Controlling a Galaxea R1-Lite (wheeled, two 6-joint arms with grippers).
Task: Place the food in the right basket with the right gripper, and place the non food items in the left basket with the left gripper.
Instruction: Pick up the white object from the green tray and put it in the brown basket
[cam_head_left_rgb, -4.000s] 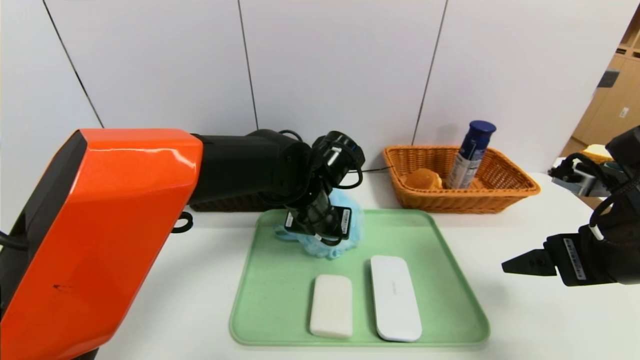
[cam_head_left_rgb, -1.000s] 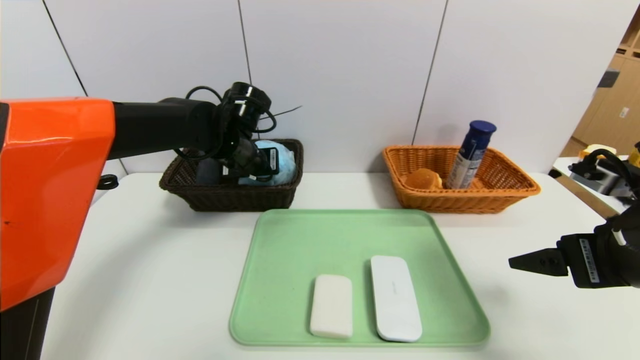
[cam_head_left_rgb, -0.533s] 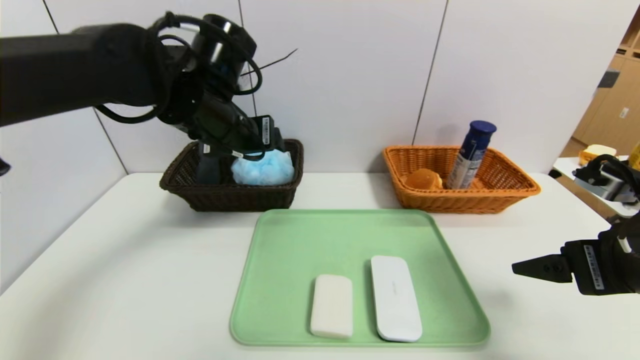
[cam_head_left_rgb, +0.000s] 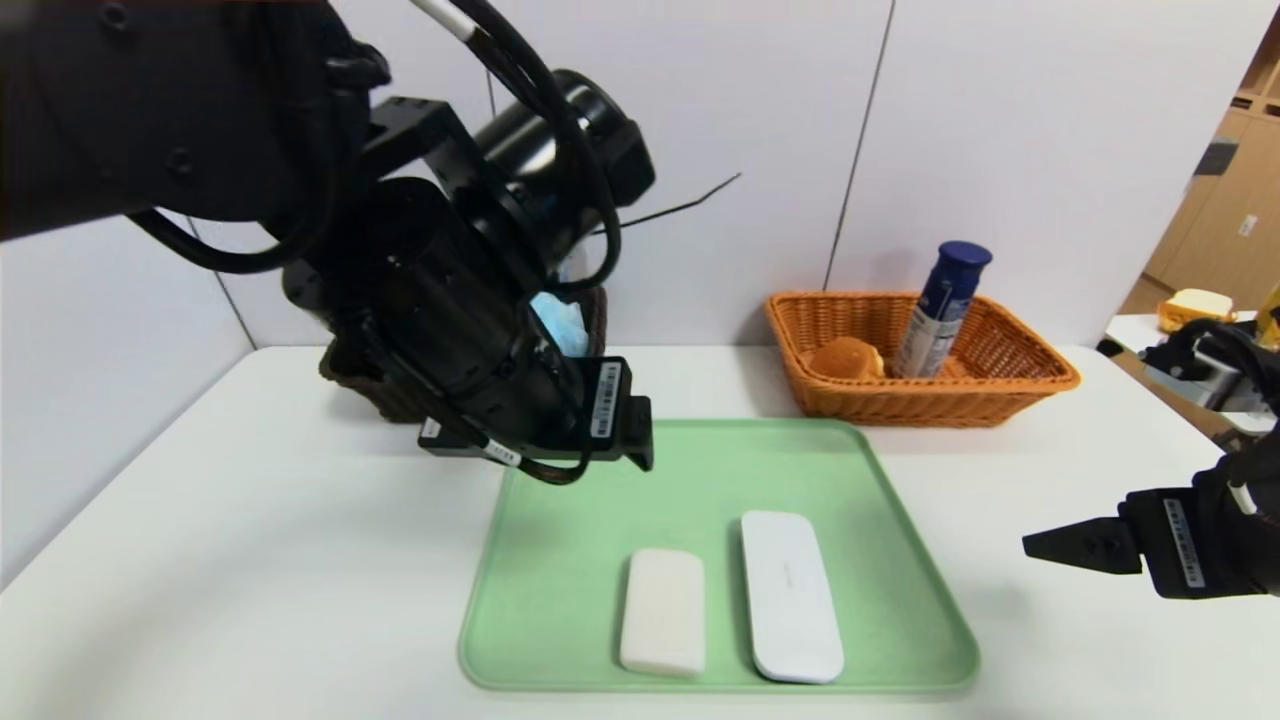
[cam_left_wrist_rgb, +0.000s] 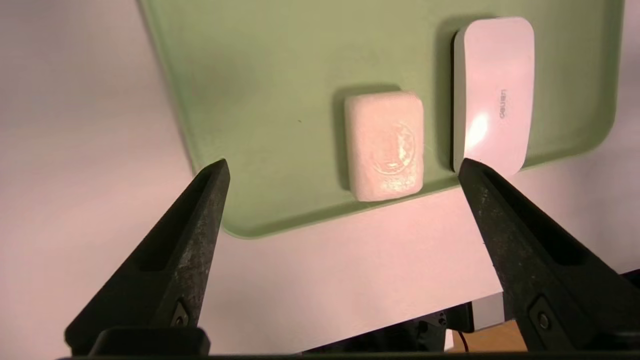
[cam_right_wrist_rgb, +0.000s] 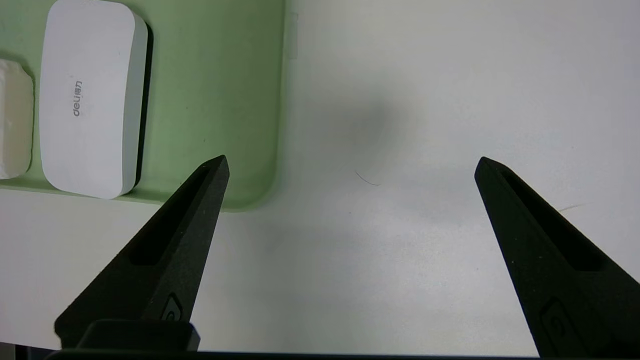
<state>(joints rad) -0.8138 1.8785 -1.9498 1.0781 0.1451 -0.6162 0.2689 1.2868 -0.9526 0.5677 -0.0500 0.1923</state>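
- The white surface (cam_head_left_rgb: 300, 560) carried a green tray (cam_head_left_rgb: 590, 520) in the middle and two wicker baskets along the back wall.
- The left arm filled the upper left of the head view, raised over the tray's far left corner; it hid most of the left basket (cam_head_left_rgb: 345, 372).
- The green tray lay between and in front of the two baskets, with two white items side by side near its front edge.
- The right basket (cam_head_left_rgb: 1000, 385), orange-tan, sat at the back right and held the bread bun (cam_head_left_rgb: 846, 357) and a blue-capped spray can (cam_head_left_rgb: 940, 305) leaning upright beside it.
- The left pincer (cam_left_wrist_rgb: 345, 167) stood wide and held nothing; the soap bar showed between its tips and the case by the right tip, well below.
- The right pincer (cam_right_wrist_rgb: 350, 165) was also spread wide and empty, over bare surface just right of the tray's front right corner.
- The white oblong case (cam_head_left_rgb: 792, 596) lay lengthwise on the tray, right of the soap.
- The white soap bar (cam_head_left_rgb: 663, 611) lay just beside the case, apart from it.
- A patch of the light blue bath pouf (cam_head_left_rgb: 560, 322) showed behind the left arm, at the dark basket.
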